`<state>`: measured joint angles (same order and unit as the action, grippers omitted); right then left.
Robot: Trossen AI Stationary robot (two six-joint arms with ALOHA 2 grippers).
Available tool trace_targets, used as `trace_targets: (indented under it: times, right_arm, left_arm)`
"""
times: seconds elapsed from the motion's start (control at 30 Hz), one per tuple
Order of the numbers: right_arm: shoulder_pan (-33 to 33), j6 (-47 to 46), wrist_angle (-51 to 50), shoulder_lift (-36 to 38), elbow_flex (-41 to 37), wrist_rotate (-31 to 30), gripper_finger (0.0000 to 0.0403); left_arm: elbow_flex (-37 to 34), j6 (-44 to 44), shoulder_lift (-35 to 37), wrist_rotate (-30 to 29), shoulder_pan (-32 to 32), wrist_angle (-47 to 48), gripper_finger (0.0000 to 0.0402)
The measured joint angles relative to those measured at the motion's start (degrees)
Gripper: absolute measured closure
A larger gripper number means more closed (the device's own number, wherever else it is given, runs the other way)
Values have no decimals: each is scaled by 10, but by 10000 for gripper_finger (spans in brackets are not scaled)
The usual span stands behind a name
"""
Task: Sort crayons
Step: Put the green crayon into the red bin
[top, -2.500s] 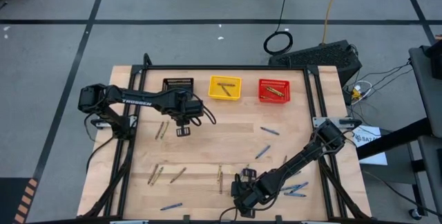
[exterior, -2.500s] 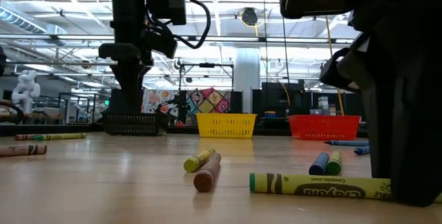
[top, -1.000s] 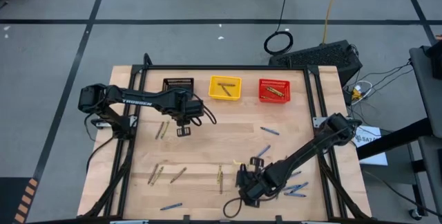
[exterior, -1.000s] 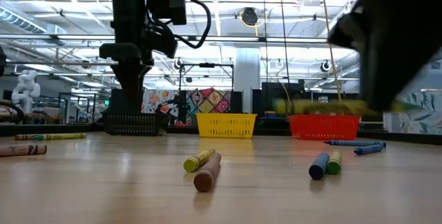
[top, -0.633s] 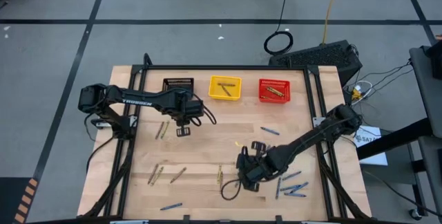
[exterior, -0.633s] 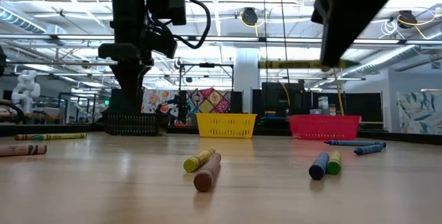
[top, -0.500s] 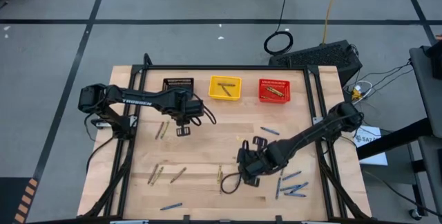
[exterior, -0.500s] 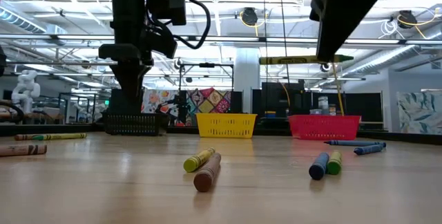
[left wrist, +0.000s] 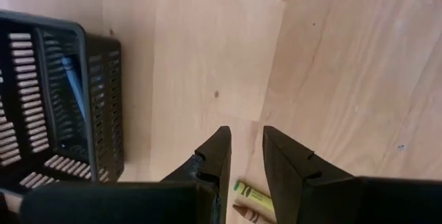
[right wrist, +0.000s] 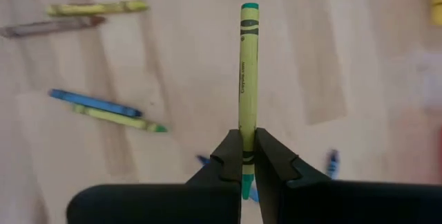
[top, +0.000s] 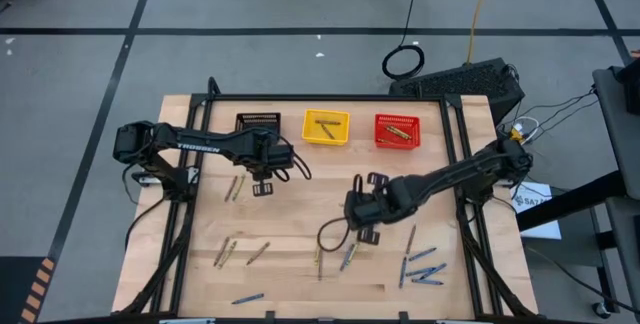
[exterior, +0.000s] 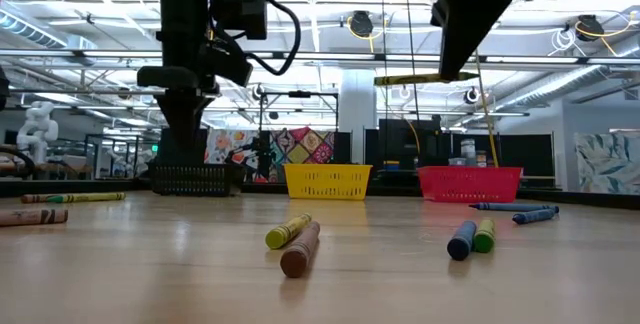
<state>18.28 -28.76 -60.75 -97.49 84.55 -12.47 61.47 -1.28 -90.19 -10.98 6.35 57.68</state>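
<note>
From above, the right pincer hangs over the middle of the wooden surface, clamped on a yellow-green crayon that shows only as a thin sliver at its tip. The left pincer waits near the black basket, beside a pair of crayons lying just to its side. The yellow basket and red basket sit in a row at the far edge, each with a crayon or two inside. More loose crayons are scattered along the near half of the surface, blue ones mostly on the right side.

From surface level, the held crayon is level in the air, well above the wood, under the right arm. A yellow and a brown crayon lie touching in the foreground; a blue and a green one lie together farther right.

In the left wrist view, the left pincer is narrowly parted and holds nothing, above bare wood next to the black basket, with a yellow crayon showing between the fingers.

In the right wrist view, the right pincer pinches the yellow-green crayon by one end, its length pointing straight out past the fingertips, above other crayons on the wood.
</note>
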Motion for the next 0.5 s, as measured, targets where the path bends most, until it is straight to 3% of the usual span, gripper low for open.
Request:
trace_targets:
  times: [0.5]
  right_arm:
    - [-152, 135, -60, 75, 0, -15, 403]
  left_arm:
    - [0, 46, 0, -1, 0, -2, 324]
